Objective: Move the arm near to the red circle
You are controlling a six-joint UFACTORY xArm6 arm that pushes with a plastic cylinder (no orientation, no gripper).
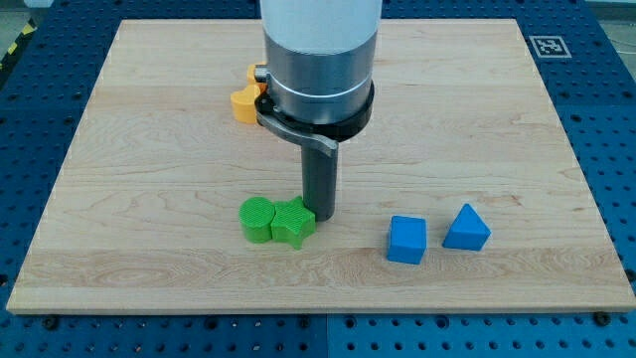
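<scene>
Tip (320, 216) down on the board (149, 119), touching the green star's (293, 223) right side. Green cylinder (257, 219) against the star's left. Blue cube (406, 239) and blue wedge (466, 229) well right. Yellow block (244, 101) above, half hidden. No jaws: bare rod. Red circle nowhere visible.

A pale wooden board (139, 149) lies on a blue perforated table (606, 119). The arm's grey cylinder (318, 70) hangs over the board's upper middle, and the dark rod drops from it. My tip (320, 217) rests just beside the green star-shaped block (293, 223), at its 2 o'clock, seemingly touching it. A green cylinder block (257, 219) sits against that block at its 9 o'clock. At 3 o'clock of my tip, well apart, stand a blue cube (406, 240) and a blue triangular block (466, 229). A yellow block (245, 101), shape unclear, peeks out at the cylinder's 9 o'clock.
</scene>
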